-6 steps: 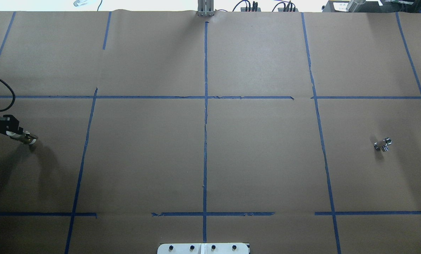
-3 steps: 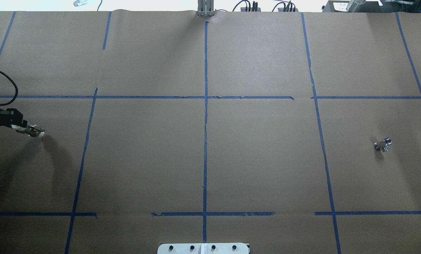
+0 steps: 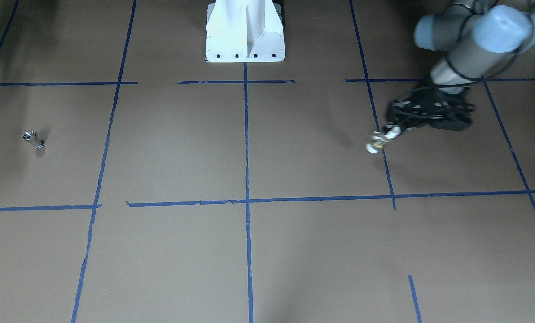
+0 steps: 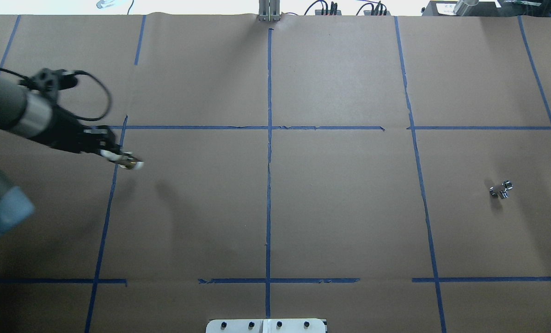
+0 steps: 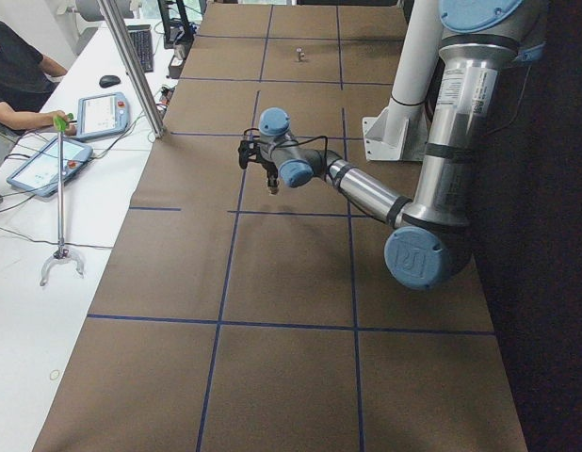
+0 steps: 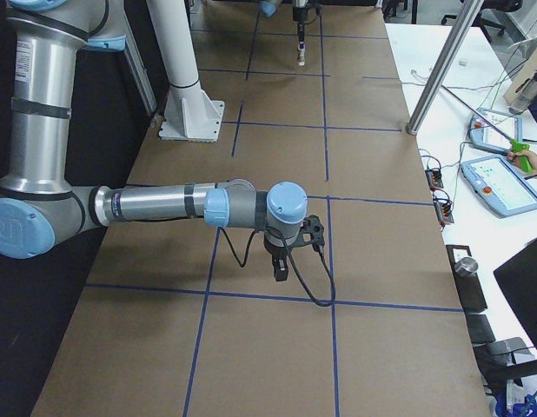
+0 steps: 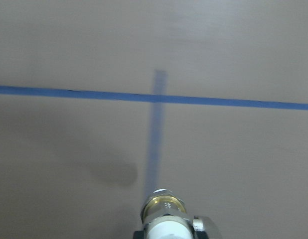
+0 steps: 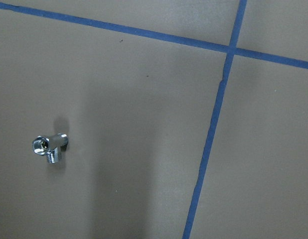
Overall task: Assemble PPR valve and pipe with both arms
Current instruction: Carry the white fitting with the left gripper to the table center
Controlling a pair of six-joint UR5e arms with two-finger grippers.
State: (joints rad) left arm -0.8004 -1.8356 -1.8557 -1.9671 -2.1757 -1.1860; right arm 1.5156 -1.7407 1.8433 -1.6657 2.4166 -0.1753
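Note:
My left gripper [image 4: 118, 158] is shut on the PPR valve [image 4: 131, 163], a white-and-brass stub that sticks out past the fingertips, above a blue tape line on the table's left side. The valve also shows in the front view [image 3: 375, 144] and in the left wrist view [image 7: 165, 214]. The pipe [image 4: 501, 189], a small shiny silver piece, lies alone on the brown paper at the far right; it also shows in the front view [image 3: 33, 139] and in the right wrist view [image 8: 50, 147]. My right gripper [image 6: 280, 274] shows only in the exterior right view, and I cannot tell whether it is open or shut.
Brown paper with a grid of blue tape lines [image 4: 269, 185] covers the table. The white pedestal base [image 3: 245, 31] stands at the robot's edge. An aluminium post [image 4: 268, 11] and cables sit at the far edge. An operator [image 5: 18, 66] with tablets sits beyond it.
My left arm has swung in from the table's left edge toward the centre, carrying the valve to the left vertical tape line. The pipe has not moved.

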